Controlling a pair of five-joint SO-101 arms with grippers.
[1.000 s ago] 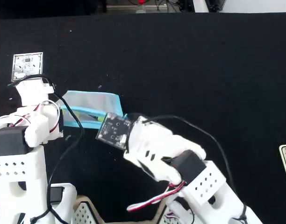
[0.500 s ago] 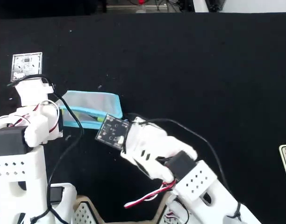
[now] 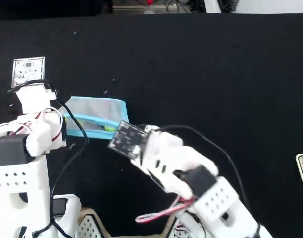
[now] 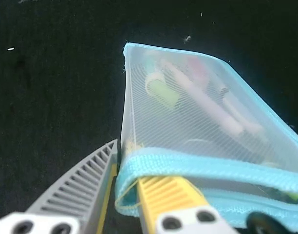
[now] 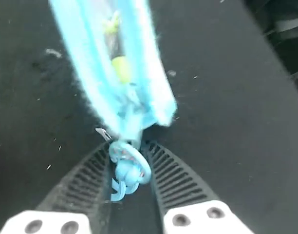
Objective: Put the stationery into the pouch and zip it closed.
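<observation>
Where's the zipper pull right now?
In the right wrist view, the zipper pull sits between the fingers of the right claw at the pouch's end, over the table's left half.

Black table (image 3: 216, 74); small square board (image 3: 28, 70) far left.

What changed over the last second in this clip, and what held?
The right gripper, open until it shut on the zipper pull just now, eased toward the left gripper, then drew back away from it, ending slightly farther along the pouch. The left gripper kept its grip on the pouch corner, and the pouch stayed put.
</observation>
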